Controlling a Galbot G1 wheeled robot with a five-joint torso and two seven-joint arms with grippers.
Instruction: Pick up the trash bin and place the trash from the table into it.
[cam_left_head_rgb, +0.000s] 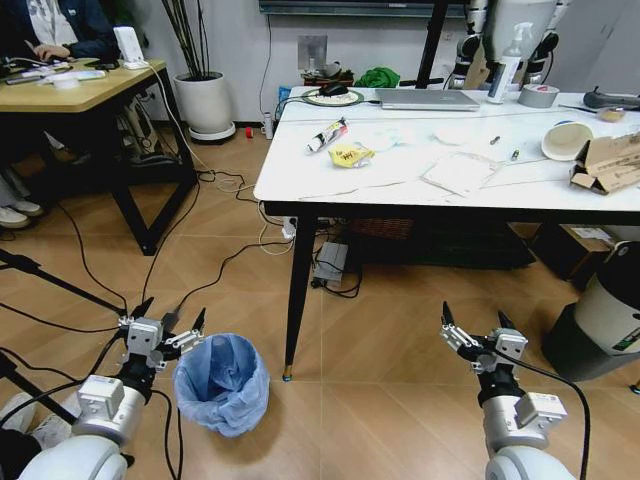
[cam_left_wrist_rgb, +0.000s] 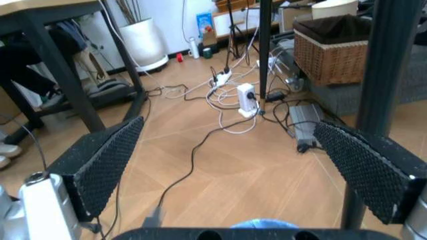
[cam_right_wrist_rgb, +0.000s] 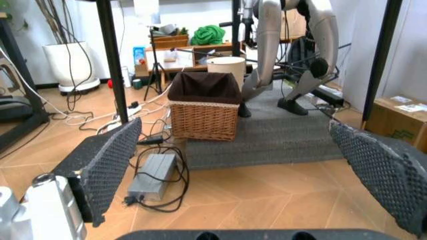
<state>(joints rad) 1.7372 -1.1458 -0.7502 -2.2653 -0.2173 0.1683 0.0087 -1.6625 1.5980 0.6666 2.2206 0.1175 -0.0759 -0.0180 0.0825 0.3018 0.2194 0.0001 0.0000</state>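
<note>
Head view, left hand (cam_left_head_rgb: 167, 322) spread beside trash bin (cam_left_head_rgb: 222, 383), right hand (cam_left_head_rgb: 476, 329) spread

We see open wood floor around the trash bin (cam_left_head_rgb: 222, 383); left gripper (cam_left_head_rgb: 166, 326) hangs just beside it, jaws spread, nothing between them. Black desk leg (cam_left_head_rgb: 299, 295) stands just right of the bin. Cables (cam_left_head_rgb: 90, 275) trail across the floor on the left. Right gripper (cam_left_head_rgb: 478, 334), jaws spread, has bare floor ahead; a wicker basket (cam_right_wrist_rgb: 203, 106) sits farther under the desk (cam_left_head_rgb: 300, 170).
</note>
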